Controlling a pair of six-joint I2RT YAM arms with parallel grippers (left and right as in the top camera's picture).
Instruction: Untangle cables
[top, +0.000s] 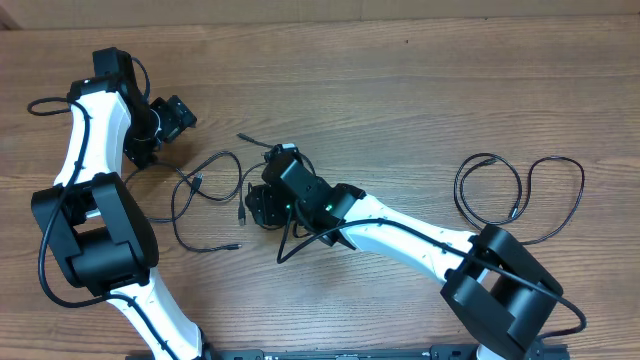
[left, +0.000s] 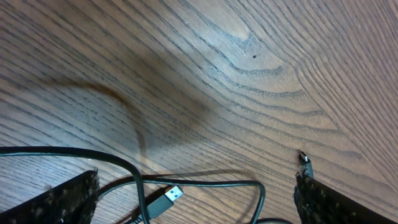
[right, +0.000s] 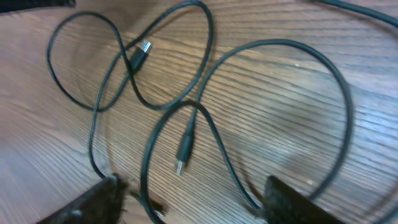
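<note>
Thin black cables (top: 205, 190) lie in loose crossing loops on the wooden table left of centre. My right gripper (top: 262, 207) hangs over their right side. In the right wrist view it (right: 193, 205) is open, with two strands and a small plug (right: 182, 152) on the wood between its fingers (right: 87, 202). Another plug (right: 140, 53) lies farther out inside a loop. My left gripper (top: 178, 115) sits up and left of the tangle. It (left: 196, 202) is open over a metal-tipped USB plug (left: 166, 199) and a cable bend, holding nothing.
A separate black cable (top: 520, 195) lies in wide loops at the right of the table, beside the right arm's elbow (top: 505, 285). A short cable end (top: 250, 142) lies just above the right gripper. The left arm's base (top: 95, 235) stands at the left.
</note>
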